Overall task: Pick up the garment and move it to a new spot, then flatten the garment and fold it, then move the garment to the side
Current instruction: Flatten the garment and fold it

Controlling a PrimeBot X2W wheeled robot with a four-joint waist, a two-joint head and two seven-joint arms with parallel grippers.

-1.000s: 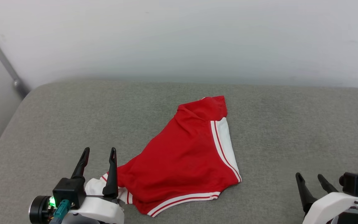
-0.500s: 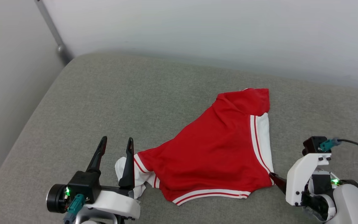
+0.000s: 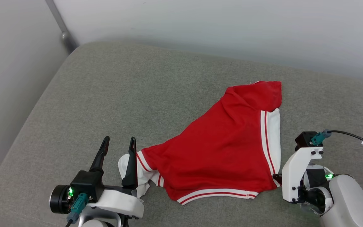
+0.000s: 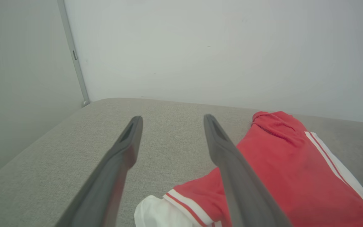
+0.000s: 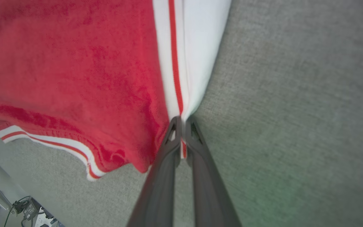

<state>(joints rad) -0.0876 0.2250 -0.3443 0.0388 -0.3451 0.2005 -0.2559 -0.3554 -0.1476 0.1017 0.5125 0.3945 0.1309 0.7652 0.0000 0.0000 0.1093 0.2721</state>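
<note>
Grey cushion; R gripper pinches garment corner.

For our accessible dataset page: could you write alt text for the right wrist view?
The right tool is pinched shut on the white, red-striped edge of the garment, seen from close above. The red jersey fabric spreads to the upper left, lying on a grey fabric surface.

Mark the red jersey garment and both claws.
red soft-fabric jersey garment [image 3: 219, 151]: head view, middle of red body.
left claw [image 3: 119, 138]: head view, between open fingertips.
right claw [image 5: 182, 120]: right wrist view, between closed fingertips.
</note>
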